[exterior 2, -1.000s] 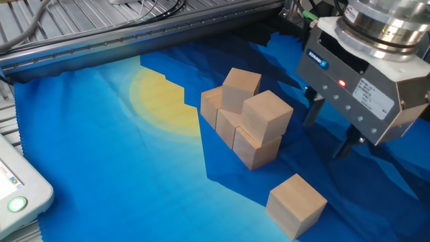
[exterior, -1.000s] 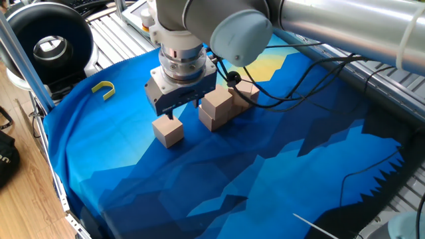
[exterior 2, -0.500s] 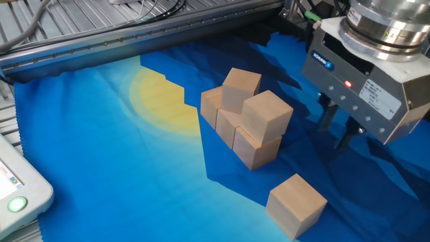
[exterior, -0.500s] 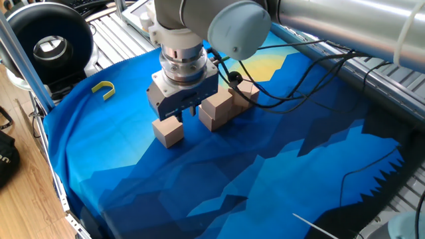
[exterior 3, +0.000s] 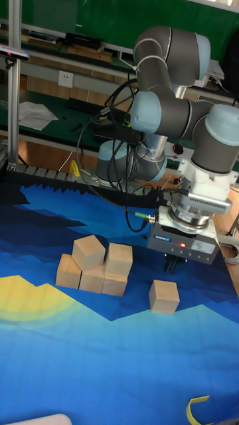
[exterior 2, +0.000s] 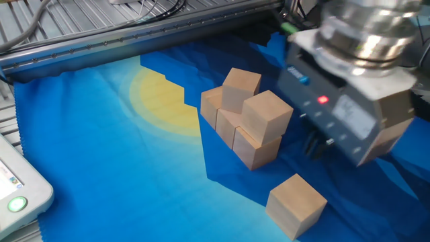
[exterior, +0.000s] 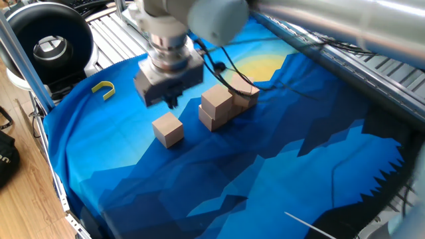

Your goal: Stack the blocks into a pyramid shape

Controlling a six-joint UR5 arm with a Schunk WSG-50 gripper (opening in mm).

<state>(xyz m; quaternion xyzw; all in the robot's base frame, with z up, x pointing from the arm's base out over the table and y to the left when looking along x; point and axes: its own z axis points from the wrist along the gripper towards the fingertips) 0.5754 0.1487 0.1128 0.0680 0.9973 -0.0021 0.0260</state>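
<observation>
While five blocks point(exterior 3: 93, 272) sit stacked in two tiers, the sixth, a loose block point(exterior 3: 163, 296), lies apart on the cloth point(exterior 3: 119, 358), unplaced; the gripper point(exterior 3: 174, 267) hovers empty beside it, jaws' spread unclear.

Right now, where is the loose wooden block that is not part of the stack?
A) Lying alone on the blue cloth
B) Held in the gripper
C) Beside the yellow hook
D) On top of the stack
A: the loose block sits alone on the cloth, apart from the stack, with the gripper above and beside it.

A robotics lab: an industrial arm point(exterior 3: 174, 106) over an aluminium-framed table point(exterior 2: 134, 30)
</observation>
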